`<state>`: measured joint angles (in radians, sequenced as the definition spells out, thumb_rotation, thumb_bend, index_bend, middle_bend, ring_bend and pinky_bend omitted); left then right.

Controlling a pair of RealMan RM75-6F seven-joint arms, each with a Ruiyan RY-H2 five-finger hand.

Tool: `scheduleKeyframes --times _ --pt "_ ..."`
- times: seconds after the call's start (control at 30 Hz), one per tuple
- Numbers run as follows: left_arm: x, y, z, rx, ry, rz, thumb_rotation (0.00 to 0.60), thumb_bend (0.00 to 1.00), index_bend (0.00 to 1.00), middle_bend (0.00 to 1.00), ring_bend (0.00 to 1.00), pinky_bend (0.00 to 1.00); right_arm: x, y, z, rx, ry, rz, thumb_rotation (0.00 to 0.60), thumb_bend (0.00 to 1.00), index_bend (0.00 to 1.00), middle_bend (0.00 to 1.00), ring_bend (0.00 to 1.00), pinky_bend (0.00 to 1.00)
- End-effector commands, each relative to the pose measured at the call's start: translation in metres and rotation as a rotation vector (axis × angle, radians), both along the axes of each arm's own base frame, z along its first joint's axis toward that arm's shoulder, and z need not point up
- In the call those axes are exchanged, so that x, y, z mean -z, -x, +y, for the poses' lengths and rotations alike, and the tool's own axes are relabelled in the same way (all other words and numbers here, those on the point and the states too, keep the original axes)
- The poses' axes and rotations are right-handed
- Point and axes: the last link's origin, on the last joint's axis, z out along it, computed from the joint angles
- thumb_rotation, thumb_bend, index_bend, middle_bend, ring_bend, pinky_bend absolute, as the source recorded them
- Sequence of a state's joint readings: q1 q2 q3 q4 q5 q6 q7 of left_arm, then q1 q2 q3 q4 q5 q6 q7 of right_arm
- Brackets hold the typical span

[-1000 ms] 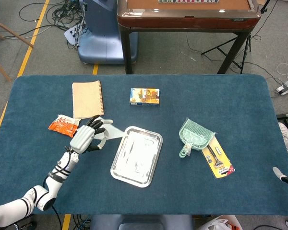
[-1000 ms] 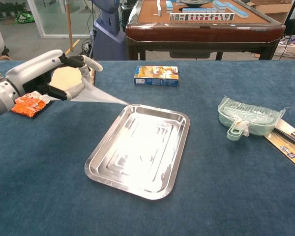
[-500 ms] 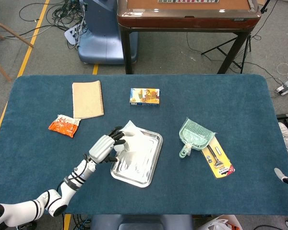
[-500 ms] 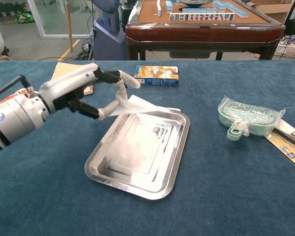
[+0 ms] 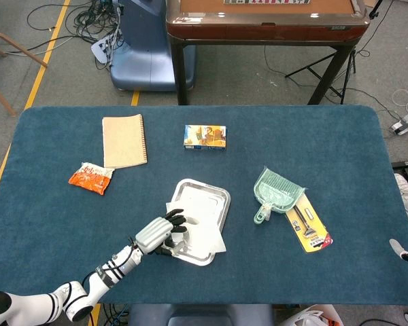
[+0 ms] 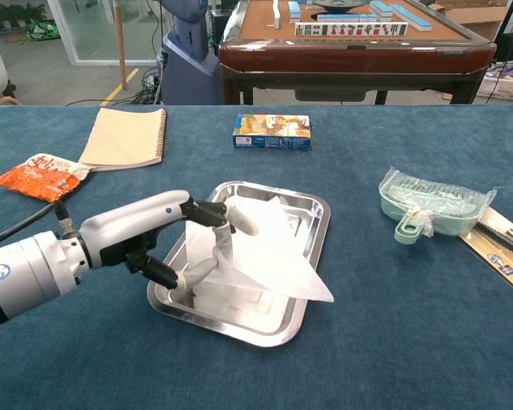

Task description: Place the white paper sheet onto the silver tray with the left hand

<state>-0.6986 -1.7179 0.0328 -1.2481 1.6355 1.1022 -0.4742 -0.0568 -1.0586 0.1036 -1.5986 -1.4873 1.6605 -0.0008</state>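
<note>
The silver tray (image 5: 219, 195) (image 6: 317, 216) lies at the middle of the blue table. The white paper sheet (image 5: 200, 221) (image 6: 265, 256) lies over it, rumpled, with one corner hanging past the near right rim. My left hand (image 5: 158, 234) (image 6: 184, 248) is at the tray's near left corner and pinches the sheet's left edge between thumb and fingers. Only a pale tip of my right hand (image 5: 396, 246) shows at the table's right edge, and how its fingers lie is hidden.
A tan spiral notebook (image 5: 124, 140) (image 6: 124, 137) and an orange snack packet (image 5: 90, 178) (image 6: 36, 175) lie at the left. A small printed box (image 5: 205, 136) (image 6: 272, 131) sits behind the tray. A green dustpan (image 5: 275, 192) (image 6: 427, 205) and a yellow packaged tool (image 5: 309, 227) lie at the right.
My left hand has carried the sheet right and toward the near edge, from beside the snack packet onto the tray. The sheet now lies spread over the tray.
</note>
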Motion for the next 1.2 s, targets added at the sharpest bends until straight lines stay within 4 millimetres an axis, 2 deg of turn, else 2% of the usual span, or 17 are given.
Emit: scheduleKeyframes --times 0.03,0.4,0.83,1.2 --pt "-0.003 0.005 0.004 -0.006 -0.002 0.027 0.600 0.48 0.54 0.22 0.19 0.04 0.000 0.000 0.000 -0.002 0.000 0.000 0.600 0.11 0.11 0.18 0.10 0.17" --pt "-0.018 0.032 0.008 -0.019 -0.040 0.129 0.600 0.47 0.49 0.22 0.18 0.04 0.001 -0.002 -0.002 -0.009 -0.003 0.000 0.600 0.11 0.11 0.18 0.10 0.17" --pt "-0.024 0.039 0.013 -0.013 -0.075 0.204 0.600 0.47 0.43 0.22 0.18 0.04 0.001 -0.005 -0.001 -0.015 0.000 0.001 0.600 0.12 0.11 0.18 0.10 0.17" --pt "-0.039 0.050 0.016 -0.048 -0.111 0.255 0.600 0.47 0.31 0.22 0.18 0.04 0.002 -0.007 -0.001 -0.024 -0.002 0.000 0.600 0.11 0.12 0.18 0.10 0.17"
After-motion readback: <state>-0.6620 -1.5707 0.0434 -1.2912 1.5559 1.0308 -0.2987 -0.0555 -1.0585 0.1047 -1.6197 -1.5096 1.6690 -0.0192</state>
